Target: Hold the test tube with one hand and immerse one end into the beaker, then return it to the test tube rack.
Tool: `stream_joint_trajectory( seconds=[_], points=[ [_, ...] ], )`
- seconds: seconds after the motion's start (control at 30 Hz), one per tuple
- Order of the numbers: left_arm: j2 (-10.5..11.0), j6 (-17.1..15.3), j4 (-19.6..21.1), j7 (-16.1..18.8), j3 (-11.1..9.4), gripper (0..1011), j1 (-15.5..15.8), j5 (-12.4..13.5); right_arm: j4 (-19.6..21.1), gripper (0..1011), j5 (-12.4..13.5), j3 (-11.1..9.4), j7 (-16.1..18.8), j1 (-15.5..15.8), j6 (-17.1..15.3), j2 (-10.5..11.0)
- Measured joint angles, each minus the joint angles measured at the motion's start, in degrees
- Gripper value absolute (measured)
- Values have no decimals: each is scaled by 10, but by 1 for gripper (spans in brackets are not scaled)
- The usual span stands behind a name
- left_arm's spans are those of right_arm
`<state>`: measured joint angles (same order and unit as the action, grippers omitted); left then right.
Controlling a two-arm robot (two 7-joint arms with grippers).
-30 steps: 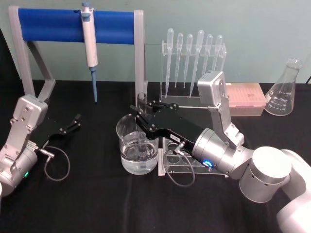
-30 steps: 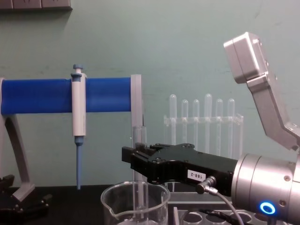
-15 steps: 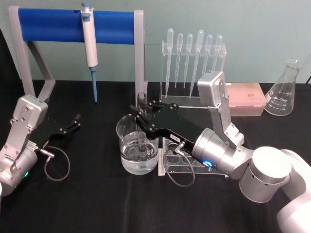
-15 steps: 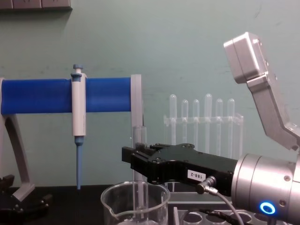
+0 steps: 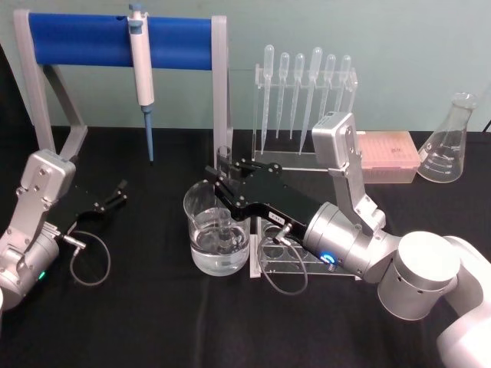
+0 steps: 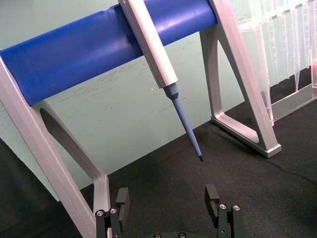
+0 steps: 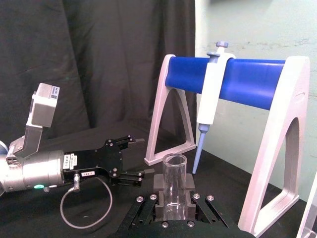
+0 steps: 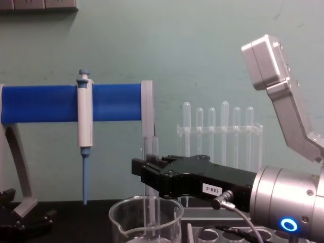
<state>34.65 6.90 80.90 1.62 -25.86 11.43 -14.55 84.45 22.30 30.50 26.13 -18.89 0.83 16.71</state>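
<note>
Clear rimmed test tube (image 5: 223, 159) upright in right gripper (image 5: 221, 182); tip in beaker (image 5: 197, 228)

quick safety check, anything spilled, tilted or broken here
Nothing stands out. The right gripper holds the test tube upright, lower end inside the beaker, and the black cloth looks dry. The left gripper rests open at the left.

the right gripper (image 5: 223, 184) reaches forward and left, fingers clamped on the test tube (image 5: 223, 159); the left gripper (image 5: 116, 193) sits parked, fingers apart.
</note>
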Motion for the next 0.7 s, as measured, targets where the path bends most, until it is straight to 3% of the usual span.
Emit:
stream_joint_trajectory(
  seconds=[0.7],
  points=[
    [0,0,0,0,0,1000,0,0,0,226,0,0,0,0,0,0]
  ],
)
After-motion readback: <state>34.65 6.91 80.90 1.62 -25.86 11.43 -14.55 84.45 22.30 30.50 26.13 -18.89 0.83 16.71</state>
